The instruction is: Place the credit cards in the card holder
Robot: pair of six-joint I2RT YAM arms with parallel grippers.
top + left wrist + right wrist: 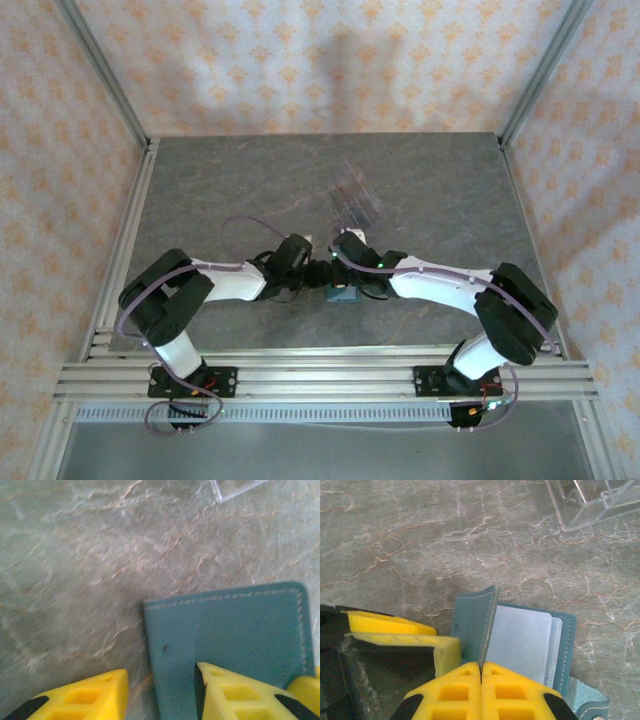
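Two robot arms meet over a teal card holder [342, 293] lying toward the 6 o'clock edge of a grey, marble-patterned tabletop [220, 190].

In the right wrist view, the right fingers [455, 695] are pressed together on the lower edge of the holder's cover [485, 625]. The pinched cover stands nearly upright above the open wallet. At 3 o'clock of the raised cover, the inside of the holder lies exposed, with pale, clear pockets [520, 640] framed by stitched teal leather.

The left fingers [80, 697] stand apart and grip nothing. In the left wrist view, one yellow tip is over bare tabletop and the other is in front of the teal leather. From the right wrist camera, a left finger reaches in from 9 o'clock, its tip just beside the outer face of the lifted cover.

The credit cards [348, 195] show in the top view as thin, dark reddish slivers in a clear acrylic stand [590, 505]. The stand is at 12 o'clock from the card holder, near it but apart, toward the middle of the tabletop. How many cards it holds cannot be told. The stand's corner shows at 1 o'clock in both wrist views.
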